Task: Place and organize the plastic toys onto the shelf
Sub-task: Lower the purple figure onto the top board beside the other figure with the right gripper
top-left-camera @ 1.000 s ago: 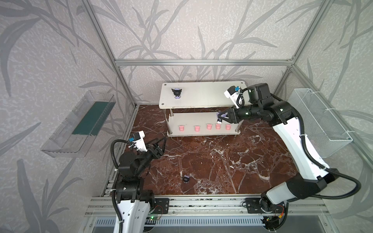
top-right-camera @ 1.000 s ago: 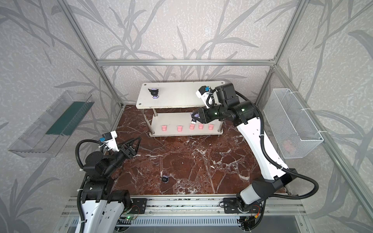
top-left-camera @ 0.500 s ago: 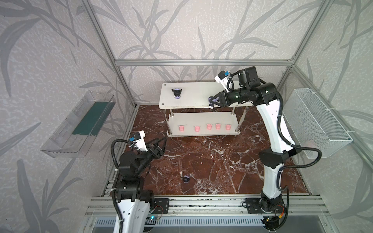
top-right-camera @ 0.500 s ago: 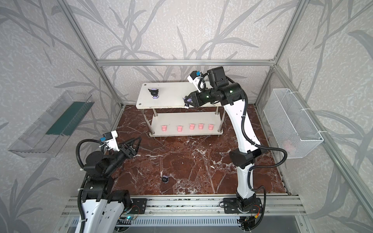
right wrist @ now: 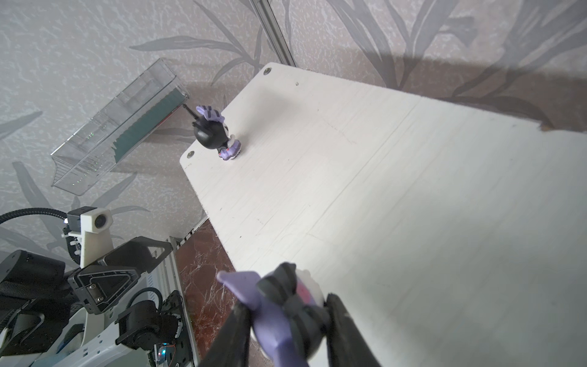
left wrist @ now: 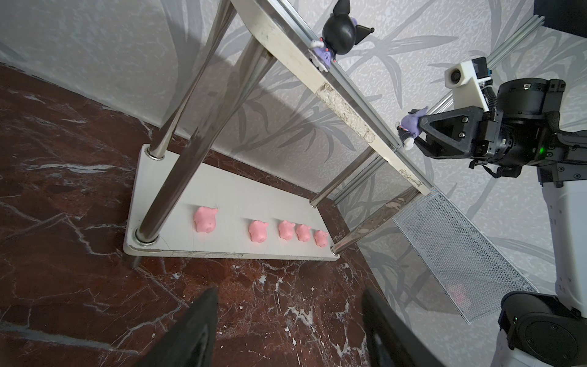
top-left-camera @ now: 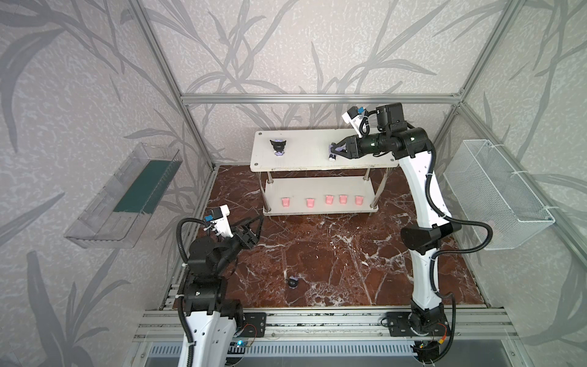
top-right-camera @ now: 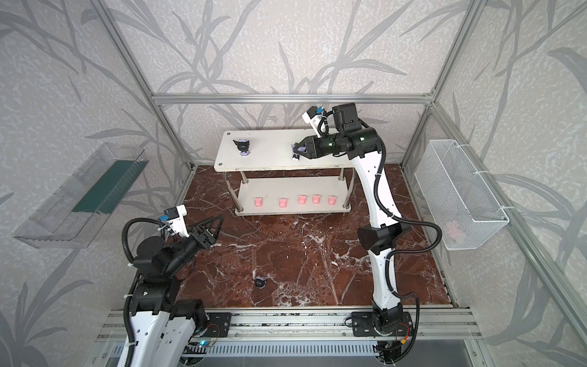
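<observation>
Ana: Moved forward at about the same height over the last second, the right end effector [top-left-camera: 339, 148] is now seen in both top views over the top board of the shelf [top-left-camera: 305, 149]. What is gripped?
Ben: A lilac figurine [top-left-camera: 332, 153] is clamped in it, at the board's front edge. A black figurine [top-left-camera: 278, 146] is stood near the board's left end. Five pink piglets [top-left-camera: 328, 199] are lined on the lower tier. A second black figurine [top-left-camera: 292, 282] is left on the desk [top-left-camera: 349, 254].
Ana: What is shown by the left wrist?
Ben: The left end effector [left wrist: 289, 294] is held open and empty above the desk.
Ana: And the right wrist?
Ben: The lilac figurine is seen pinched between both fingers [right wrist: 347, 333].
</observation>
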